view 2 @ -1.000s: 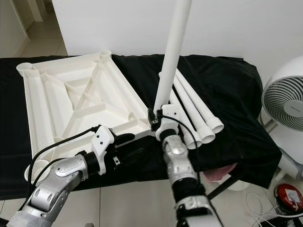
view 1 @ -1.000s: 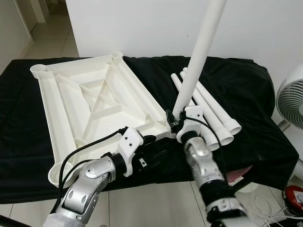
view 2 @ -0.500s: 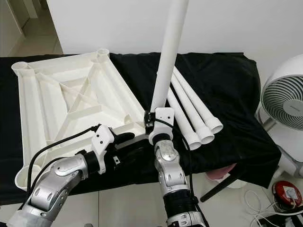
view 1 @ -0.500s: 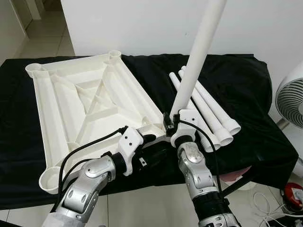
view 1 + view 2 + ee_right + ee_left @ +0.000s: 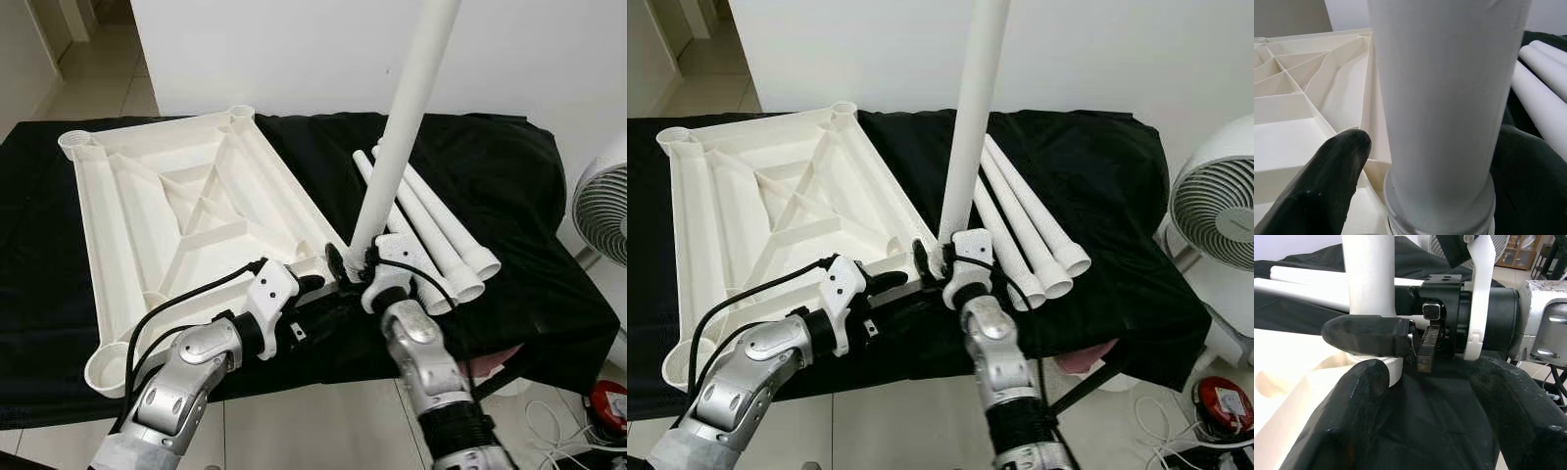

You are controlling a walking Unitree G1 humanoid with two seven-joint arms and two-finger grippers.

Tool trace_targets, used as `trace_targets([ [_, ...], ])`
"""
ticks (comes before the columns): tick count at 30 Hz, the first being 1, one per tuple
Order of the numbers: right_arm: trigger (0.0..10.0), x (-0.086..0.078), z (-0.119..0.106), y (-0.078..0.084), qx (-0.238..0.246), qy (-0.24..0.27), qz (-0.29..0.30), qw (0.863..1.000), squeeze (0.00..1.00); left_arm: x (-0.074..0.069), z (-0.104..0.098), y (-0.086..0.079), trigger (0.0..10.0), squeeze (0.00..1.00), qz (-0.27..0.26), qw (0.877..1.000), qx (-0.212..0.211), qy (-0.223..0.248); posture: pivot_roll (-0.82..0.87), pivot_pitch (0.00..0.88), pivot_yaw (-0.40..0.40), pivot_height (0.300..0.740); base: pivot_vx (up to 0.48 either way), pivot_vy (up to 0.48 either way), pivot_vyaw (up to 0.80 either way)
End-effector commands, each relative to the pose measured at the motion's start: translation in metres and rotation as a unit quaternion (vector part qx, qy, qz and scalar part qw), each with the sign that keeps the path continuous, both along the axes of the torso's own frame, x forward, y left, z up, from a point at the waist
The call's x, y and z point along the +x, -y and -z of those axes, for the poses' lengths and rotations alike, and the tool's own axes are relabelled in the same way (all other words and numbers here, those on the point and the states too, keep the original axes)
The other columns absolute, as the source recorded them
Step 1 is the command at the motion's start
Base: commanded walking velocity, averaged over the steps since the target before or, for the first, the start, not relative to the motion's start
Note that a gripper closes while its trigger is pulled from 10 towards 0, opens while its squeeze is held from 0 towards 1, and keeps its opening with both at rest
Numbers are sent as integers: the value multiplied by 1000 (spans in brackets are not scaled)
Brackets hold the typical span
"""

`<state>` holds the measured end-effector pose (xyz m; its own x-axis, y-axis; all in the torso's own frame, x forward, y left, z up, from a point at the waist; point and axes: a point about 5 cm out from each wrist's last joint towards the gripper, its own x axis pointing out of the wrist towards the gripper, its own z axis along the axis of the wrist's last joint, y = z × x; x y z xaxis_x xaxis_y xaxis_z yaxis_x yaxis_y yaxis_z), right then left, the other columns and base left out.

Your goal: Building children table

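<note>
The two head cameras look forward and steeply down from above the black-draped surface [image 5: 509, 186], taking in both arms, the upturned white tabletop [image 5: 186, 215] and the wall behind. The right eye sits slightly to the side, so it catches more of the fan [image 5: 1215, 211]. The left wrist camera looks along its own fingers [image 5: 1356, 411] from very close, low over the cloth, facing the right gripper [image 5: 1422, 340] and the foot of the upright leg [image 5: 1369, 274]. The right wrist camera is pressed nearly against that same leg [image 5: 1442, 98], facing the tabletop's ribs.
</note>
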<state>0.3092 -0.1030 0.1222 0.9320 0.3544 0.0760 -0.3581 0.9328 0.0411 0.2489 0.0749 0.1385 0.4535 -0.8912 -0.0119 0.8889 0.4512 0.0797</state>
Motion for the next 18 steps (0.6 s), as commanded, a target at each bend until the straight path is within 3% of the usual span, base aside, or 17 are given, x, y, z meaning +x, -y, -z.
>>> trace_targets([
  [1, 10000, 6, 3, 6, -6, -6, -30, 1000, 0, 3, 0, 1, 10000, 0, -11, 1000, 6, 8, -54, 0, -43, 740, 0, 0, 0],
  [5, 10000, 9, 2, 11, -21, -4, -42, 999, 0, 4, 0, 2, 10000, 0, -11, 1000, 6, 9, -53, 0, -43, 740, 0, 0, 0],
  [9, 10000, 22, 3, 23, -67, -1, -92, 994, 0, 4, -1, 4, 10000, 0, -9, 1000, 5, 12, -51, 0, -40, 740, 0, 0, 0],
  [13, 10000, 30, 2, 21, -78, 0, -144, 986, 0, 2, 0, 7, 10000, 0, -2, 1000, 6, 13, -49, 0, -37, 740, 0, 0, 0],
  [18, 10000, 35, -2, 16, -88, 1, -168, 982, 0, 0, 0, 9, 10000, 0, 3, 1000, 7, 13, -45, 0, -34, 740, 0, 0, 0],
])
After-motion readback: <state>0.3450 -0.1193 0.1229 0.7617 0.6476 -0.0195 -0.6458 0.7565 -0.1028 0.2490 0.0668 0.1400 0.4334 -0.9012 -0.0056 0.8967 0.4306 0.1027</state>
